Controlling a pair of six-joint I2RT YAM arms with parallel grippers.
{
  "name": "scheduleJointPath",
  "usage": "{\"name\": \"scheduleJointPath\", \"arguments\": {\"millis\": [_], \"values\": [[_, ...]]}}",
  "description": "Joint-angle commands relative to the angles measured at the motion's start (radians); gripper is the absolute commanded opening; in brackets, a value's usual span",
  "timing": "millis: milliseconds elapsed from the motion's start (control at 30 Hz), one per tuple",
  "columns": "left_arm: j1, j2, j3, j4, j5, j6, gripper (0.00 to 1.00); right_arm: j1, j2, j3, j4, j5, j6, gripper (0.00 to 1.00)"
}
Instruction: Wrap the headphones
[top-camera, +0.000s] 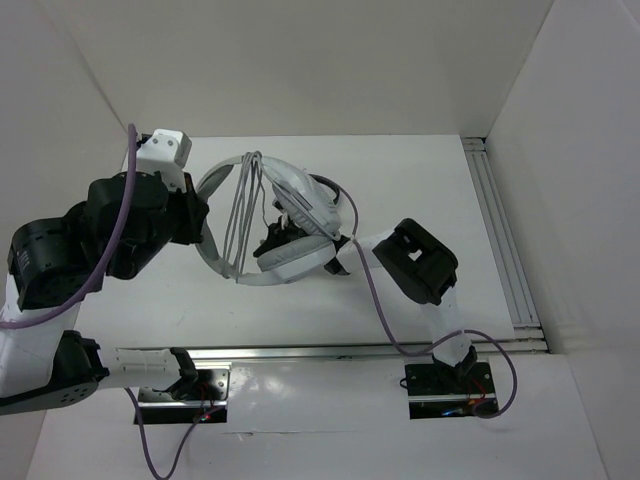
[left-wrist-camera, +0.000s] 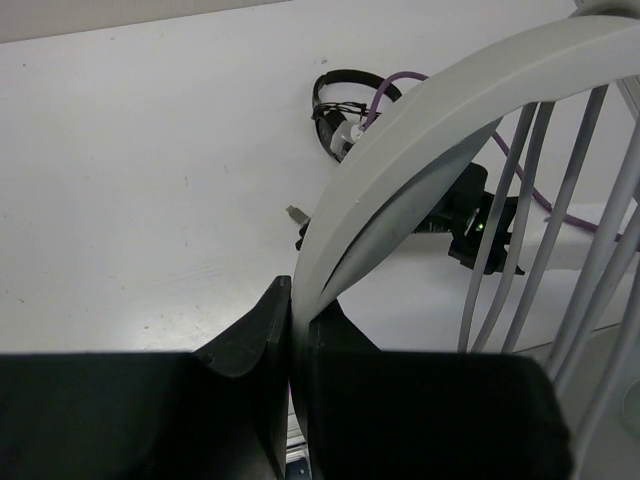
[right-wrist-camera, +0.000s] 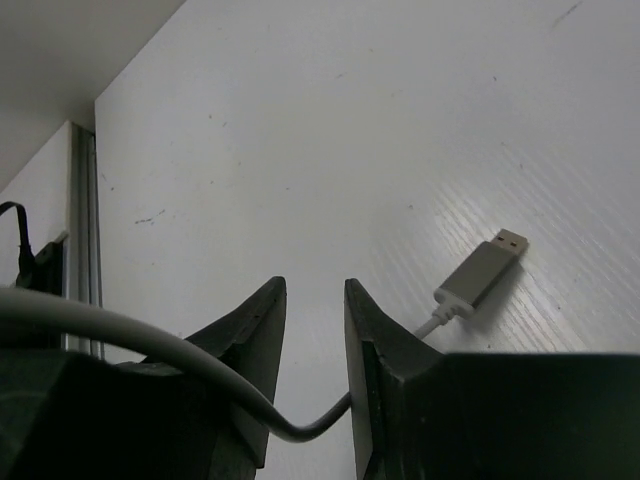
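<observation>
Headphones (top-camera: 300, 258) mid-worktop (top-camera: 420, 180), between both arms.
Left pincer (left-wrist-camera: 291, 310) pinching the headband (left-wrist-camera: 420, 130). Right pincer (right-wrist-camera: 315, 300) slightly spread, grey cable (right-wrist-camera: 120, 330) threading its gap, USB plug (right-wrist-camera: 485, 270) just beyond.

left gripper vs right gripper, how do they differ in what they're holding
The left gripper is clamped on the wide headband of the headphones; the right gripper has only the thin cable running between its fingers. The left gripper's jaws are pressed flat against the band, while the right gripper's jaws show a narrow gap, so a firm pinch cannot be confirmed. Both work the same headphones.
</observation>
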Motion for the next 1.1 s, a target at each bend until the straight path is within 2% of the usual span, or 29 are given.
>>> {"name": "scheduleJointPath", "arguments": {"millis": [0,133,267,333,367,400,533,600,733,833,933,1067], "values": [[-0.004,-0.003,0.052,0.087,-0.047,-0.047,0.00,0.012,0.014,0.018,0.137,0.024,0.039,0.36],[-0.004,0.006,0.081,0.097,-0.070,-0.047,0.00,0.023,0.026,0.027,0.126,0.024,0.039,0.36],[0.045,0.006,0.092,0.126,-0.080,-0.047,0.00,0.044,0.026,0.027,0.126,0.033,0.039,0.34],[0.062,0.006,0.101,0.127,-0.126,-0.047,0.00,0.053,0.011,0.007,0.115,0.045,0.039,0.13],[0.080,0.006,0.089,0.140,-0.140,-0.047,0.00,0.070,-0.004,-0.029,0.105,0.063,0.030,0.05],[0.091,0.006,0.077,0.151,-0.159,-0.047,0.00,0.096,-0.044,-0.060,0.121,0.073,0.030,0.01],[0.178,0.028,-0.026,0.241,-0.200,-0.062,0.00,0.199,-0.185,-0.252,0.196,0.198,0.030,0.00],[0.274,0.066,-0.017,0.242,-0.125,-0.084,0.00,0.253,-0.239,-0.347,0.206,0.296,0.039,0.00],[0.384,0.146,-0.017,0.295,0.002,-0.128,0.00,0.383,-0.343,-0.430,0.195,0.341,0.028,0.00],[0.425,0.195,-0.089,0.327,0.013,-0.159,0.00,0.509,-0.421,-0.395,0.057,0.341,-0.034,0.00],[0.462,0.227,-0.156,0.363,0.022,-0.168,0.00,0.561,-0.454,-0.301,-0.148,0.330,-0.106,0.00],[0.505,0.214,-0.357,0.422,0.002,-0.177,0.00,0.676,-0.584,-0.215,-0.403,0.539,-0.205,0.00]]}}
